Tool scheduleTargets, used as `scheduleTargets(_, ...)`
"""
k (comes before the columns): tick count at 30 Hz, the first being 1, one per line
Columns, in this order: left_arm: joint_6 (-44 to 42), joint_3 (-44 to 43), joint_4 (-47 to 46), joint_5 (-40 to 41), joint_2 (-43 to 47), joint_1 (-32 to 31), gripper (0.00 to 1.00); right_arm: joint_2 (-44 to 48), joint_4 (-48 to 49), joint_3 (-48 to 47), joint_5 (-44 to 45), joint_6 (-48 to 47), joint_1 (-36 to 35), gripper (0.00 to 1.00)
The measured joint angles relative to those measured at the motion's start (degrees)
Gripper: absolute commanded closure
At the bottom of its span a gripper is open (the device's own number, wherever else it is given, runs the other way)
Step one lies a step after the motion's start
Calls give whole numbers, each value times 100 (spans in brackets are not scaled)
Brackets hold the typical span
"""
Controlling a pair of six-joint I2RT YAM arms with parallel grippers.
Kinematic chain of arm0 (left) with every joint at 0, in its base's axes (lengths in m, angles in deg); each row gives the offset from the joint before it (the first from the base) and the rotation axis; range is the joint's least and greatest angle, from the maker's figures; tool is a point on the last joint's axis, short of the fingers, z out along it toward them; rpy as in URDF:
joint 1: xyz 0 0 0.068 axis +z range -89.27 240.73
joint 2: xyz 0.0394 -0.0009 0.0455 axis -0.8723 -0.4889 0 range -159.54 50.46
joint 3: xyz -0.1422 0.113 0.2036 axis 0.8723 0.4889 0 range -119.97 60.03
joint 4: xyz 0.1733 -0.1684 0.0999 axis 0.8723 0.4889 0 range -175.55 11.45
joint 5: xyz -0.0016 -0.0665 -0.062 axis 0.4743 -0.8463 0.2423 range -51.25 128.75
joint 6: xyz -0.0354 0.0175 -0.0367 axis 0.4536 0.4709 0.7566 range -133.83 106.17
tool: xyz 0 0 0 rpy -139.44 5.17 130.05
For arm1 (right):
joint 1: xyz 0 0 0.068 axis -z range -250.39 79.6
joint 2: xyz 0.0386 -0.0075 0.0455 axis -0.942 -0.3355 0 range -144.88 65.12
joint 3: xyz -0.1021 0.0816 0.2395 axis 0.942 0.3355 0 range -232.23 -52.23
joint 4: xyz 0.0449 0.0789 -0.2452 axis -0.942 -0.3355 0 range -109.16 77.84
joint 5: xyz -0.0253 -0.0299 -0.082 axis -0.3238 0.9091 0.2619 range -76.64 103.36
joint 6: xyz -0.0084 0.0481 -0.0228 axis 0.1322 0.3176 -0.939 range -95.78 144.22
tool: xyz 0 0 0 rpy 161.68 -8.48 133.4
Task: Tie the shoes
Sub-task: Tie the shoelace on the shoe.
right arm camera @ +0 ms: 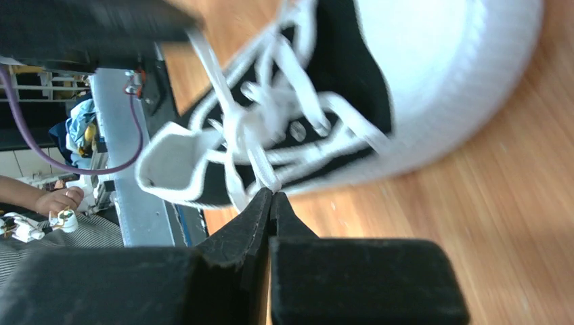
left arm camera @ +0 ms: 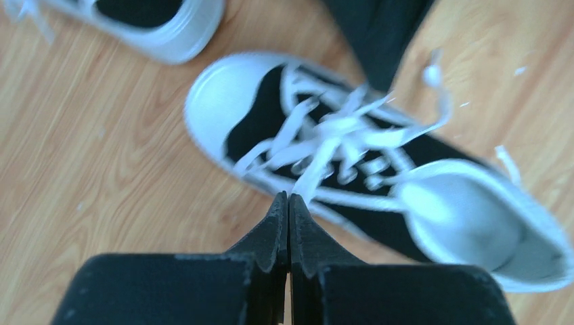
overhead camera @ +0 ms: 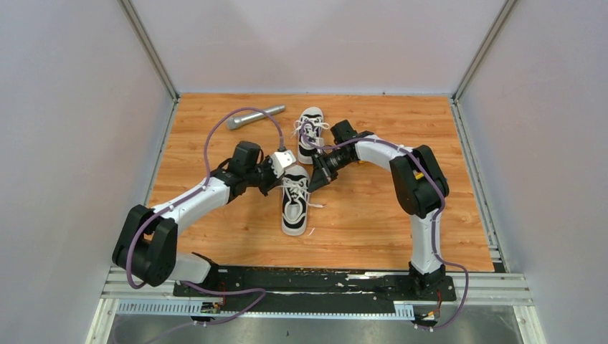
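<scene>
The left gripper is clenched tight, its two black fingers meeting at the tips, and a strand of the white laces runs down from the shoe straight into that pinch at the lower centre of the left wrist view. The right gripper is likewise pressed closed, and in its own view another strand drops from the tangle of lacing into its tips. Both grippers meet over the near shoe, which lies on its sole at the centre of the top view, toe cap towards the top of the frame and opening towards the bottom, with the lacing crossed loosely over the black upper and stray ends trailing beside it. The far shoe sits just above it in the top view, close by, its laces also loose. Further to the upper left a grey cylindrical object lies on the wooden table, well apart from both shoes. A purple cable arches over the left arm.
</scene>
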Motion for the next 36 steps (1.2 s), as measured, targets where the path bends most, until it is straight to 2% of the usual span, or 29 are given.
scheduleTargets(5, -116, -20, 400, 323, 4, 501, 100, 48, -409, 269, 402, -376, 376, 100)
scheduleTargets(18, -251, -17, 914, 505, 52, 457, 100, 59, -874, 212, 400, -557, 490, 100)
scheduleTargets(32, -1088, 269, 1419, 922, 404, 457, 100, 323, -1655, 446, 605, -968, 743, 100)
scheduleTargets(36, -1440, 557, 1635, 1283, 479, 697, 100, 323, -1880, 562, 1047, -1113, 942, 100)
